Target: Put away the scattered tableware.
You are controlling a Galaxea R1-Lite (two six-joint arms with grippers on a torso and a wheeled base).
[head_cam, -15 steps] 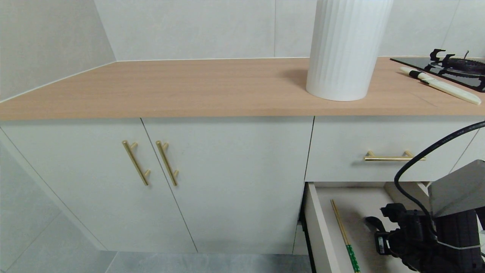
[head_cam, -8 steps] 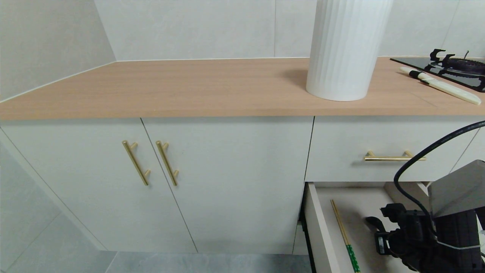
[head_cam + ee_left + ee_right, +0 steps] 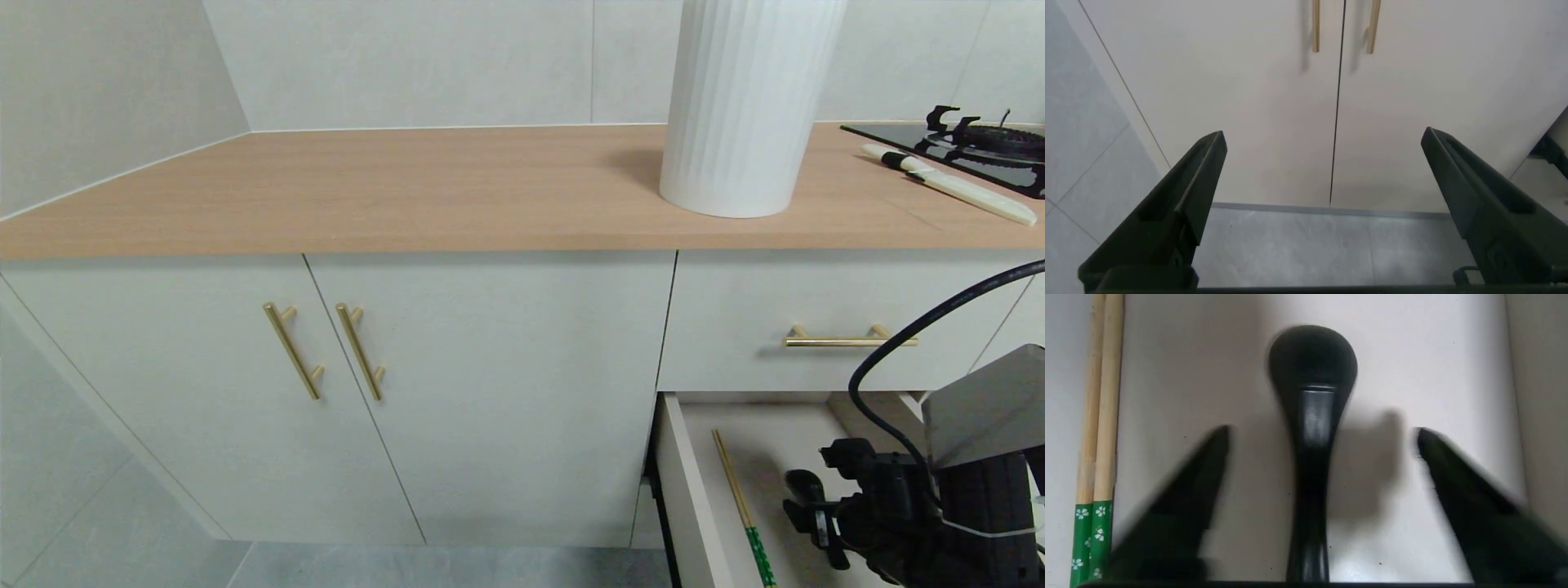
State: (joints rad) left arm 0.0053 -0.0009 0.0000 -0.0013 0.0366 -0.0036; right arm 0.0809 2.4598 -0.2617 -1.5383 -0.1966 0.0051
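Pale kitchen units run under a wooden counter (image 3: 408, 188), which carries a white ribbed vase (image 3: 747, 106) and, near the hob (image 3: 980, 143), a knife (image 3: 951, 184). Below the counter's right part a drawer (image 3: 682, 482) stands pulled out, with the right arm reaching down into it.

Over the last half second the right end effector (image 3: 1320, 434) has spread its fingers. Until then the head view showed a compact dark shape at its tip, and now the tip is splayed. Everything else in that view is as it was. I read this as the let-go: the black spoon (image 3: 1310, 416) appears to have been delivered into the drawer, so that item is likely done.

The spoon lies lengthwise between the released fingers, with a gap on each side, its bowl pointing away from the wrist. Whether it rests fully on the drawer floor is hard to tell. A pair of chopsticks (image 3: 1098, 416) lies in the same drawer, parallel to the spoon and apart from it, outside one finger.

The left end effector (image 3: 1321, 137) hangs released and empty, facing the closed doors (image 3: 1339, 98) and the floor.

Judging from this, the knife is not yet put away and the drawer is not yet closed.
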